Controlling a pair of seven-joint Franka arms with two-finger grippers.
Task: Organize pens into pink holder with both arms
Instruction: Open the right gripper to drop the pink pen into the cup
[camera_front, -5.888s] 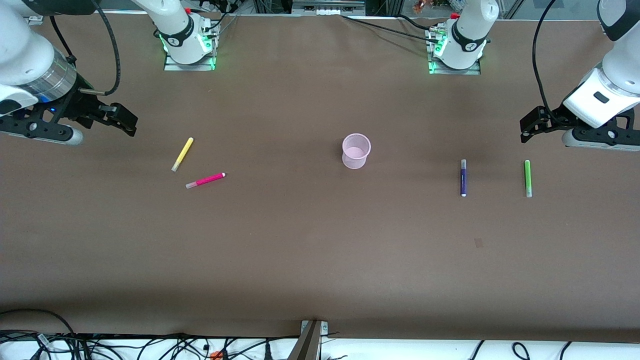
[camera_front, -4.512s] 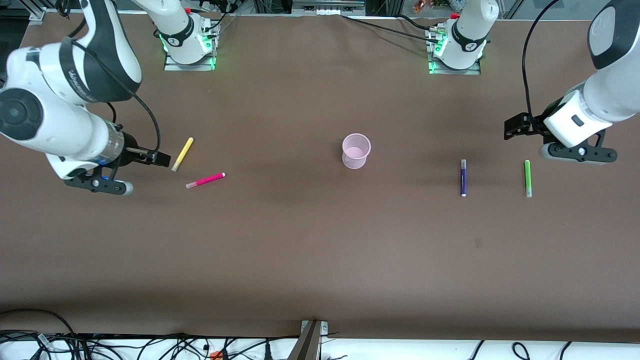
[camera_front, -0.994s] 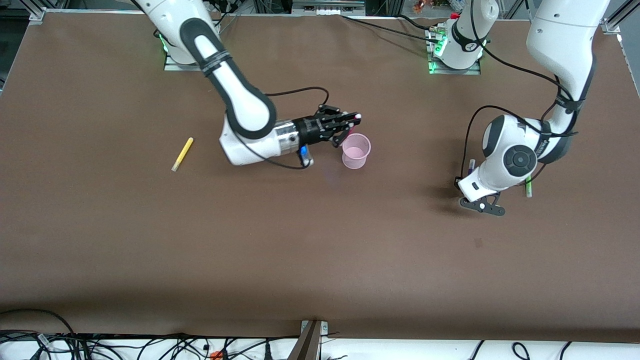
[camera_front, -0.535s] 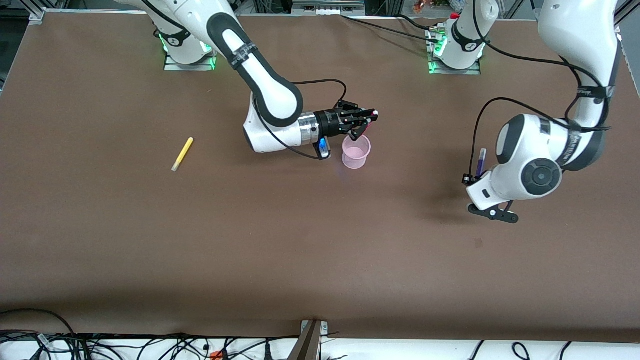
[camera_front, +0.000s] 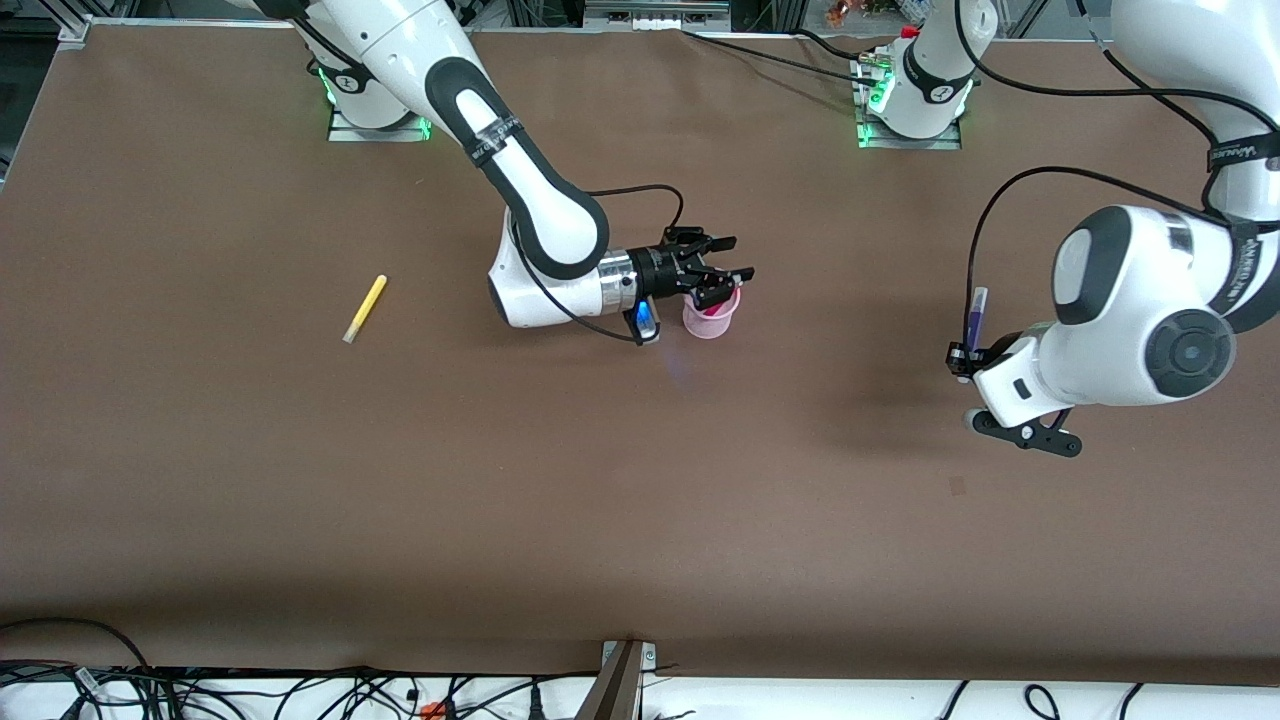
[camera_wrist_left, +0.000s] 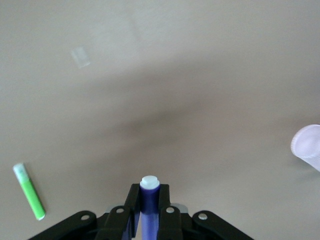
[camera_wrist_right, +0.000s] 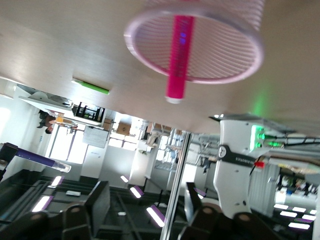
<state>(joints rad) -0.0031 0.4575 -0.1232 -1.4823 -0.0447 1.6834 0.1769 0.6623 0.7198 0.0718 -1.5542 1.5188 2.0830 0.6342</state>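
- Pens, four in all: one yellow pen (camera_front: 365, 308) lying flat on the counter (camera_front: 600, 500) toward the right arm's end; one magenta pen (camera_wrist_right: 179, 57) standing inside the pink holder; one purple pen (camera_front: 975, 317) held in the air; one green pen (camera_wrist_left: 30, 192) lying on the counter, seen in the left wrist view and hidden by the left arm in the front view.
- Pink holder (camera_front: 711, 312), one: a translucent round cup upright near the middle of the counter, the magenta pen projecting above its rim.
- Arms, two, white with black joints and cables; their bases stand at the edge of the counter farthest from the front camera, each lit green.
- Right gripper (camera_front: 718, 276): over the holder's rim, fingers spread apart, nothing between them.
- Left gripper (camera_wrist_left: 148, 212): raised over bare counter toward the left arm's end, fingers pinching the purple pen, whose pale end (camera_wrist_left: 149, 182) sticks out past the fingertips.
- Surface: a plain brown counter; a small pale patch (camera_front: 957, 486) marks it nearer the front camera than the left gripper.
- Room: loose black cables (camera_front: 200, 690) run along the counter's near edge; the right wrist view shows windows and strip lights.
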